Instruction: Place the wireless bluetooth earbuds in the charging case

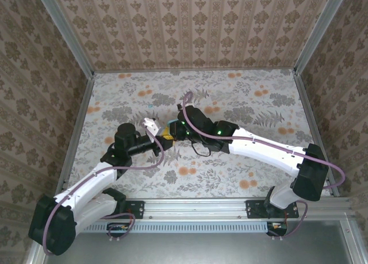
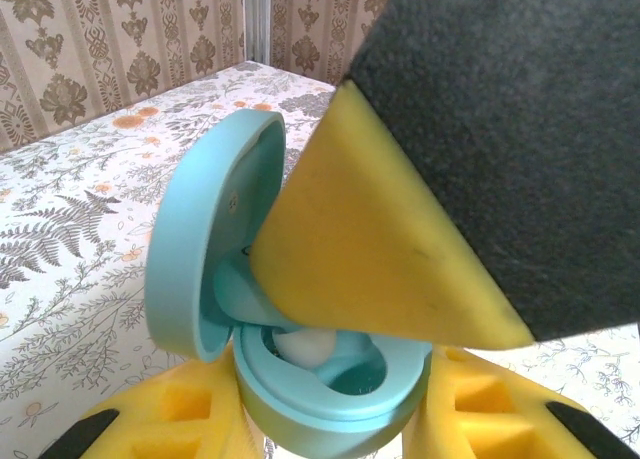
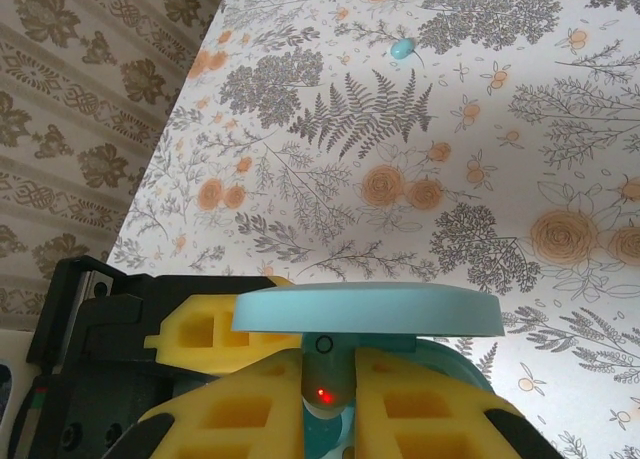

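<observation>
Two robot arms meet at mid-table over an open charging case [image 2: 335, 389], and the seating of an earbud appears to be the step in hand. From below, the left gripper [image 2: 335, 434] clamps the teal base of the case between its yellow fingers [image 2: 190, 419], with the lid [image 2: 205, 249] swung up and open.

Opposite it, the right gripper [image 3: 322, 424] has its jaws pinched narrow around a tiny pale piece showing a red light. This is taken to be one earbud [image 3: 322, 379], held just under the lid's edge at the mouth of the case. Seen from the left wrist, one yellow finger [image 2: 370, 249] of the right gripper wedges down into the opening. A pale rounded shape [image 2: 305, 344] lies in the well beneath it, but whether that is the same bud cannot be told.

Out on the flowered table [image 3: 560, 129], a second earbud [image 3: 403, 49] lies loose, well apart from both grippers. By that count the job looks no more than half done.

The next move calls for a straight, gentle press until the bud settles in its pocket. The pinch must then let go without dragging the bud back out, while the left gripper keeps the case steady. After that comes the loose bud.
</observation>
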